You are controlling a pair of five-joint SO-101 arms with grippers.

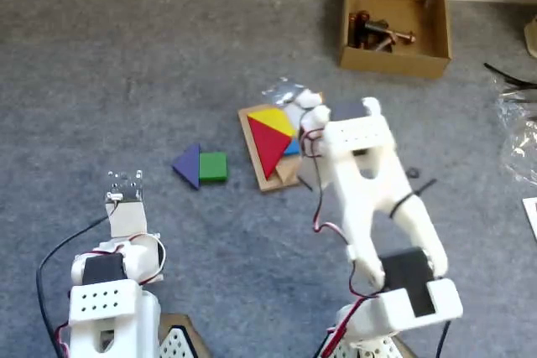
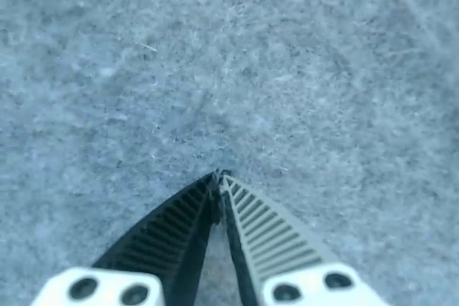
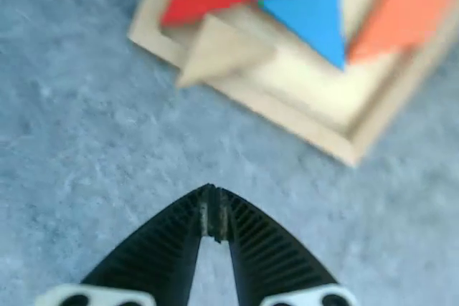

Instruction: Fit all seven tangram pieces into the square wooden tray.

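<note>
Your wooden tray (image 1: pixel 285 176) holds a red triangle (image 1: pixel 267 144), yellow triangle (image 1: pixel 270 116), blue triangle (image 3: pixel 312 16) and orange piece (image 3: pixel 405 8), with a plain wooden triangle (image 3: pixel 215 51) straddling its rim; a purple triangle (image 1: pixel 188 165) and green square (image 1: pixel 213 167) touch on the surface (image 1: pixel 126 81) beside it. Your right tool (image 3: pixel 214 198) is pinched closed near the tray, your left tool (image 2: pixel 219 177) closed too, well apart

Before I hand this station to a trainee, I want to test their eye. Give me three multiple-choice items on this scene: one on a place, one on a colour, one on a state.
1. Where is the purple triangle?
A) on the carpet, apart from the tray
B) inside the tray
C) held in a person's hand

2. The square piece beside it is:
A) orange
B) green
C) black

3. The left end effector is:
A) wide open
B) shut on a piece
C) shut, empty

Answers:
1 A, the high view shows it on bare carpet.
2 B, the square is plainly green.
3 C, its jaws meet with nothing between them.
</note>
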